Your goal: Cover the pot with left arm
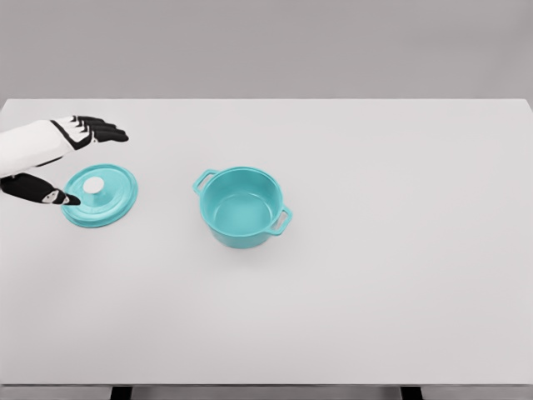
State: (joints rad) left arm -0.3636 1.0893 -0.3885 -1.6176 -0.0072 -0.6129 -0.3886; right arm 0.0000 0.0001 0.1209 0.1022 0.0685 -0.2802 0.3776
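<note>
A teal pot with two side handles stands uncovered near the middle of the white table. Its teal lid, with a white knob on top, lies flat on the table to the pot's left. My left hand comes in from the left edge and hovers just over the lid's left side. Its fingers are spread above and behind the lid, and the thumb reaches toward the lid's left rim. The hand holds nothing.
The white table fills the lower part of the view, with its front edge along the bottom of the picture. Nothing but the pot and lid stands on it.
</note>
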